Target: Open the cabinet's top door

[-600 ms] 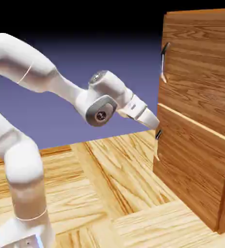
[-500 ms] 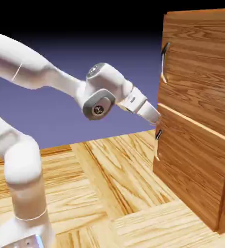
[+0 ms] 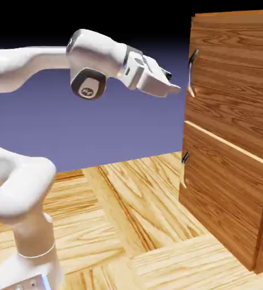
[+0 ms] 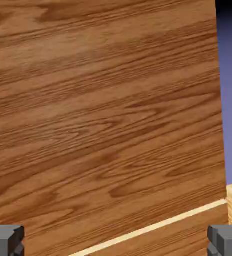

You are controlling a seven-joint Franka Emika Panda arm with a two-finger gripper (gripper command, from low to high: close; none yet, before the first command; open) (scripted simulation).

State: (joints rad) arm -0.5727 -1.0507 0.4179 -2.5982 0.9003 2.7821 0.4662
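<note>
Hovering level with the top door [image 3: 236,85], the hand [image 3: 173,88] has fingers [image 4: 5,240] spread wide, gripping nothing. It sits just left of the door's dark handle [image 3: 191,73], apart from it. The cabinet [image 3: 230,187] stands on the desk [image 3: 128,226] at the exterior view's right, both doors shut.

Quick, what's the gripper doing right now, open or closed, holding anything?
Gripper: open, jaws wide, holding nothing, just short of the top door and its dark handle.

Cabinet [image 3: 230,141] on table [image 3: 134,226] — hand [image 3: 170,86] just left of top door [image 3: 236,73] handle [image 3: 191,73].
</note>
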